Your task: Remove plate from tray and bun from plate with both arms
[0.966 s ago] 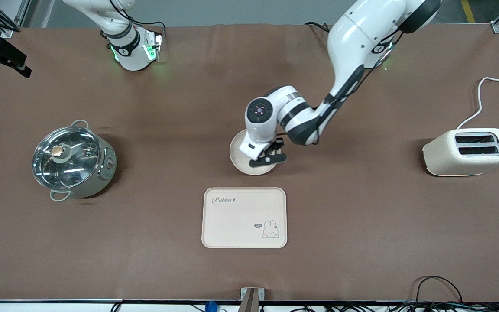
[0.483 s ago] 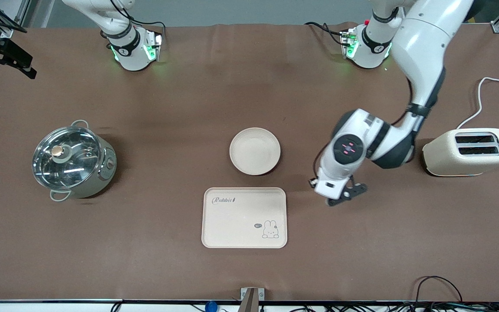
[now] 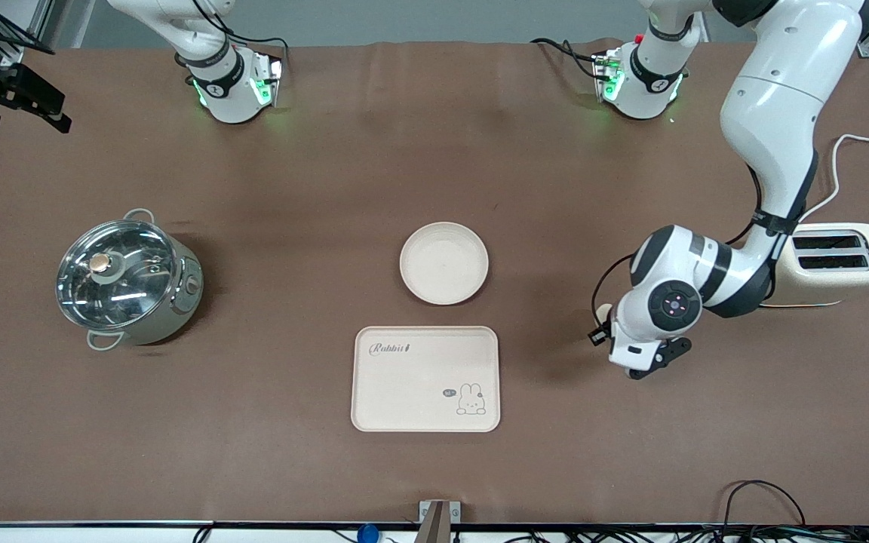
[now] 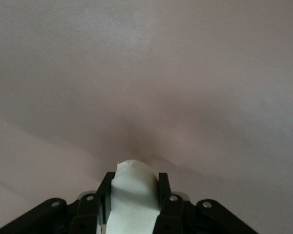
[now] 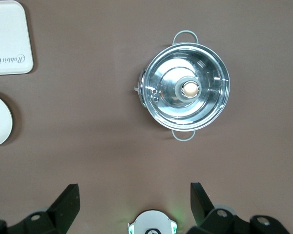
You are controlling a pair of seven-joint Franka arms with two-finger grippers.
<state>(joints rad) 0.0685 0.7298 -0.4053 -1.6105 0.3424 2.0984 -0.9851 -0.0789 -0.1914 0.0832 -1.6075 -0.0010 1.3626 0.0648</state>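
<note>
Toward the right arm's end of the table from the plate: steel pot with a glass lid, upright, well apart from the plate. Right gripper held high over that end of the table, waiting, pincer spread wide and holding nothing, with the pot and the right arm's green-lit base below it in the right wrist view.

Mid-table: the plate itself, flat on the brown cloth, touched by neither arm. Just nearer the front camera than the plate: rectangular cream tray with a rabbit drawing, close to the plate without touching it.

Toward the left arm's end from the plate: left gripper over bare cloth between the plate and the toaster. Pale cream lump at its tip in the left wrist view; grip on it cannot be told, nor for certain whether the bun. White toaster with two slots, well apart from the plate, partly covered by the left arm.
</note>
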